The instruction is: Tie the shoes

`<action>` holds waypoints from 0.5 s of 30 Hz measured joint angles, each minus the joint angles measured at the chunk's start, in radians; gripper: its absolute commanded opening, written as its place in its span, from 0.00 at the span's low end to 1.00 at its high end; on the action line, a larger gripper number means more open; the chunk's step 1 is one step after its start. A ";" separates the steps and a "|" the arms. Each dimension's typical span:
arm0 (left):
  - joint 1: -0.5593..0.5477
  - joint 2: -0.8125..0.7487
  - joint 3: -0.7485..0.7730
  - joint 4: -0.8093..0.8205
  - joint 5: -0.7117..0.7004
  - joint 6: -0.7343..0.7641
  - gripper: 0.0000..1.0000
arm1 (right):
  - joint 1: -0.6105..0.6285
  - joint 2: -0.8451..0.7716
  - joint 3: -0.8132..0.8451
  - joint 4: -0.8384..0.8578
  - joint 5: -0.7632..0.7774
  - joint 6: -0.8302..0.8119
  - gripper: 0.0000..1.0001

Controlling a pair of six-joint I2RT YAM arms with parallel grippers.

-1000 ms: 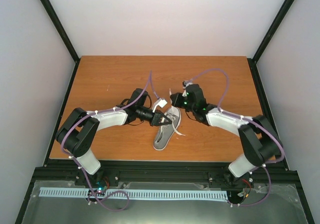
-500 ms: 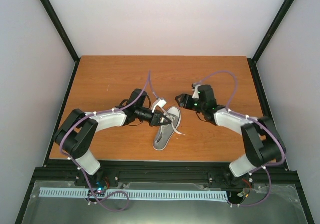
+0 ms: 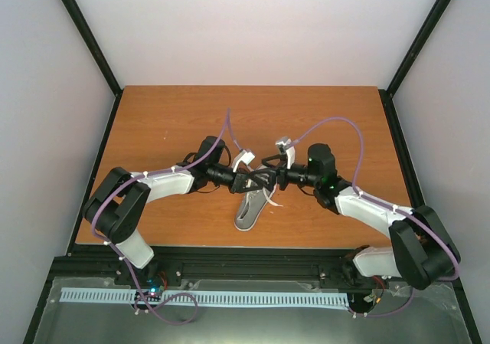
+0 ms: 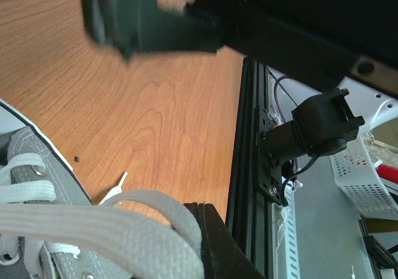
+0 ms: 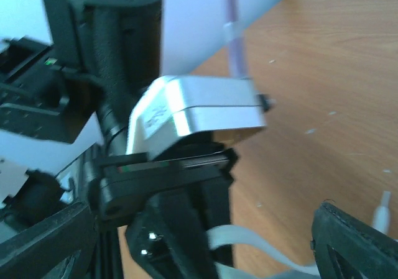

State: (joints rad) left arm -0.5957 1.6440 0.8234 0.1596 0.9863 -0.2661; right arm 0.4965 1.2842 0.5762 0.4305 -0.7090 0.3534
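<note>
Plain white walls (image 3: 253, 30) closed in a brown wooden table (image 3: 168, 122) with a black rail (image 4: 249, 167) along its near edge. One grey sneaker (image 3: 249, 210) lay on it, about midway between the left and right edges and closer to the near edge than the far one, with its length running from near to far.

Two arms reached in from the near corners and met over the far half of the shoe, so that part was covered from above. The left gripper (image 3: 249, 181) was closed on a white lace (image 4: 93, 229). In its own wrist view, the flat band ran from the eyelets to its dark finger. The right gripper (image 3: 269, 180) sat just beside it, nose to nose, with its jaws spread wide. Its two fingers (image 5: 351, 242) showed at the bottom corners of its own wrist view and held nothing.

In that view, the left gripper's grey and black body filled the middle and hid the sneaker, leaving only a strip of lace visible below it. A second loose length of lace trailed onto the wood to the right of the shoe.

Two purple cables (image 3: 337, 126) arched over the arms, one on each. One white mesh basket (image 4: 360, 173) stood beyond the near rail.
</note>
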 measured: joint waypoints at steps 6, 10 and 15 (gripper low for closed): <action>0.000 0.000 0.000 0.000 0.001 0.000 0.04 | 0.061 0.096 0.024 0.041 -0.066 -0.043 0.92; 0.002 0.000 0.000 0.000 -0.002 0.000 0.04 | 0.070 0.157 0.027 0.056 -0.095 -0.056 0.91; 0.002 -0.001 0.000 0.001 -0.002 0.000 0.04 | 0.080 0.204 0.027 0.060 -0.104 -0.068 0.90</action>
State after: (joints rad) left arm -0.5934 1.6432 0.8234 0.1604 0.9840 -0.2661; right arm 0.5762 1.4879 0.6037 0.4900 -0.8127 0.2855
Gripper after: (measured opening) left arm 0.040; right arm 0.904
